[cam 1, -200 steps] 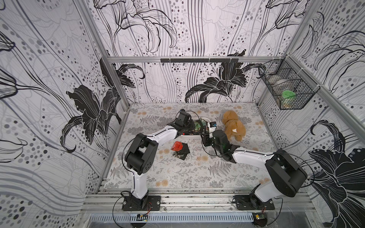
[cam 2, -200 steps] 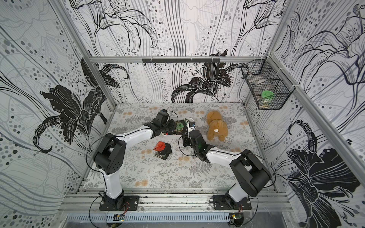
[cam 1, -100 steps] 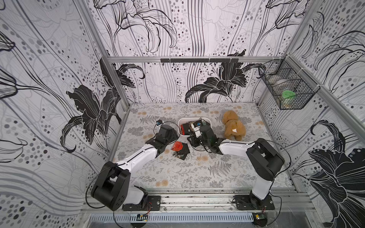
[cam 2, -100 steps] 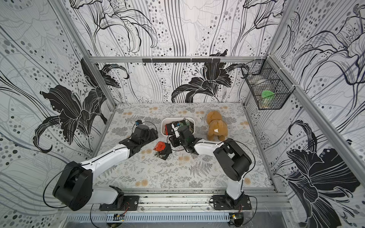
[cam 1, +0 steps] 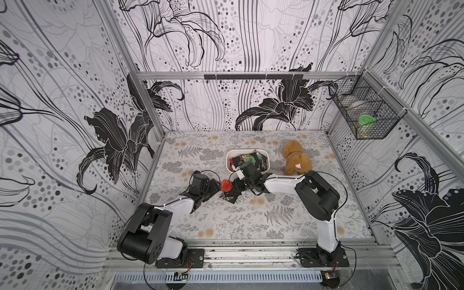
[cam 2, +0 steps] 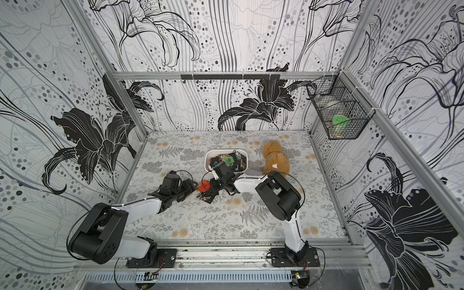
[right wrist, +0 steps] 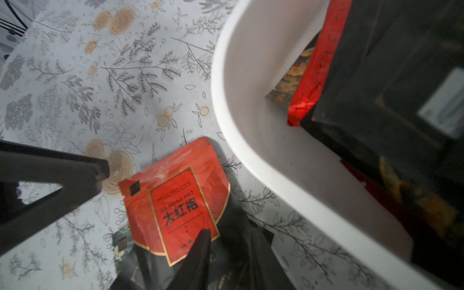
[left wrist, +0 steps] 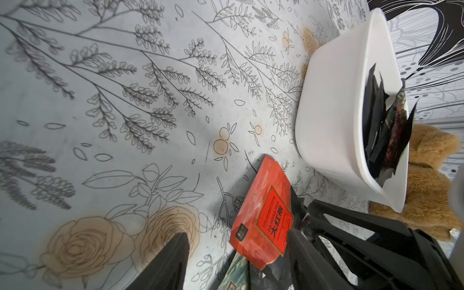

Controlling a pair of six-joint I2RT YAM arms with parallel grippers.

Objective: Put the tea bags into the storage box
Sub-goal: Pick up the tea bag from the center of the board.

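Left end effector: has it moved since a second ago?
Yes. The left end effector has left the white box and pulled back toward the front rail, beside the red tea bag.

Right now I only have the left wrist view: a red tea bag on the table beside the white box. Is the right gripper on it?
Observer: The right wrist view shows the right gripper open, one finger beside the red tea bag, the other over its edge.
Operator: How full is the box?
Observer: In a top view the storage box holds a loose heap of tea bags.
Operator: Anything outside my frame?
Observer: A black wire basket hangs up at the robot's right, something green inside.
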